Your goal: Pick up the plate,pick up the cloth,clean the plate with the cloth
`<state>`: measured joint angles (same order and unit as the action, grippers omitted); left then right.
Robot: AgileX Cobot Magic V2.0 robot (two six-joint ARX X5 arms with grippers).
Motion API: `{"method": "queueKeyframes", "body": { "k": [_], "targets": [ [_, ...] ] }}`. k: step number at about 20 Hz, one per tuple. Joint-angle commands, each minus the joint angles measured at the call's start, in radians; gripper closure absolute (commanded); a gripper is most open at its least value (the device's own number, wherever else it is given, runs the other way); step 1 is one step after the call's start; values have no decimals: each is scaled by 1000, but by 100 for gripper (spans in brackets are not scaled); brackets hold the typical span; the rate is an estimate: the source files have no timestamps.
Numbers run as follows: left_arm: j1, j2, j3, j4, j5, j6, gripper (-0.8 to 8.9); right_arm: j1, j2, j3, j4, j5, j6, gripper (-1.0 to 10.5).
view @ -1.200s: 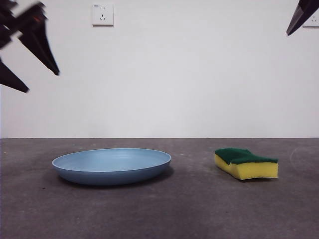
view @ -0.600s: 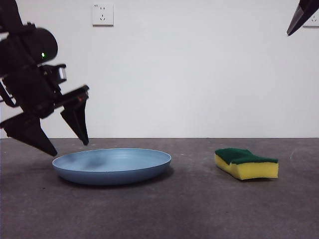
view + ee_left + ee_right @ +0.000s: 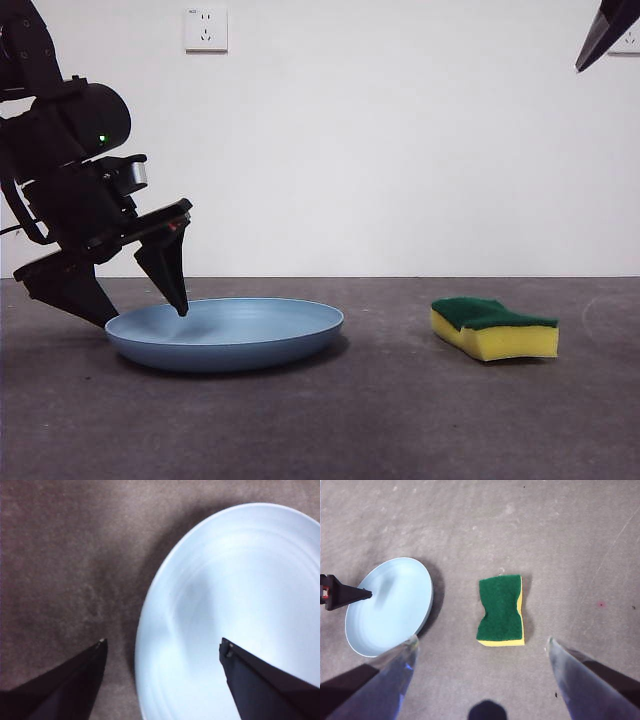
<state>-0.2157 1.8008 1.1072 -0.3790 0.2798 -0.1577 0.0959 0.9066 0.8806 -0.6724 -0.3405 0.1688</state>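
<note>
Plate [image 3: 225, 333] first: light blue, round and shallow with a raised rim, it sits flat on the grey table [image 3: 380, 420] toward the left side of the front view, and its bowl holds nothing. The left gripper [image 3: 145, 312] is down at the plate's left edge with its jaws spread wide, one tip outside the rim over the table and the other inside, over the bowl, so the rim lies between them. The left wrist view shows the same straddle; whether either tip touches the plate is not clear. The cloth [image 3: 494, 327], a wavy-edged yellow sponge with a dark green scouring layer facing up, lies on the table well apart from the plate, to its right. The right gripper [image 3: 482, 642] hangs high above the table with jaws spread, holding nothing. A wall socket [image 3: 206, 30] is on the white wall behind.
</note>
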Motion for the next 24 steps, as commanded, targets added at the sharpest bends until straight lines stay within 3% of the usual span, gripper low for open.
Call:
{"method": "queueKeyframes", "body": {
  "k": [1,4,5,6,7,11,17,22,24],
  "targets": [
    [-6,42,-3,-8,1,4,441,-1,1,0,5,1,7,509],
    [-12,55,-3,-11,-14,4,458,-1,1,0,5,1,7,509],
    [-14,55,-3,-10,-18,5,557,-1,1,0,5,1,7,509],
    [-14,55,-3,-10,-18,13,742,-1,1,0,5,1,7,509],
    [-15,55,-3,-10,-16,27,832,-1,1,0,5,1,7,509],
    [-17,55,0,3,-18,33,821,-1,1,0,5,2,6,509],
    [-19,-24,29,-2,-19,57,820,8,38,5,5,-4,-66,509],
    [-19,-225,29,-44,-23,81,820,65,257,90,-6,-16,-119,509],
    [-19,-319,29,-88,-68,96,820,109,374,167,-25,64,-145,509]
  ]
}}
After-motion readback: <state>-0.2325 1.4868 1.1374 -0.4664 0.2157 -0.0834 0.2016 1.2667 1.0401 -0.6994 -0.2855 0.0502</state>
